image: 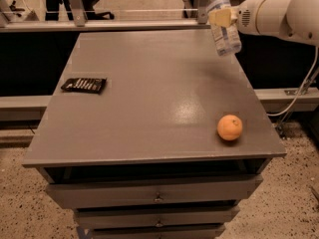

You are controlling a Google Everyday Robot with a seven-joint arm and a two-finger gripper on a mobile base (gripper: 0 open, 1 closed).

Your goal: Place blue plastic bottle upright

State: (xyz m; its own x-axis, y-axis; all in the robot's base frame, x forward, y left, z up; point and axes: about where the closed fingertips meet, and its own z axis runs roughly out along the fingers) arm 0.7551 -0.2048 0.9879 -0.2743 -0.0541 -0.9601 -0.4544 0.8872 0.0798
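The blue plastic bottle is clear and ribbed with a white cap and a pale label. It hangs nearly upright, cap up, above the table's far right corner. My gripper comes in from the right on a white arm and is shut on the bottle's upper body. The bottle's base is clear of the grey tabletop.
An orange lies near the table's front right edge. A dark snack packet lies at the left side. Drawers sit under the tabletop. A rail and chair legs stand behind the table.
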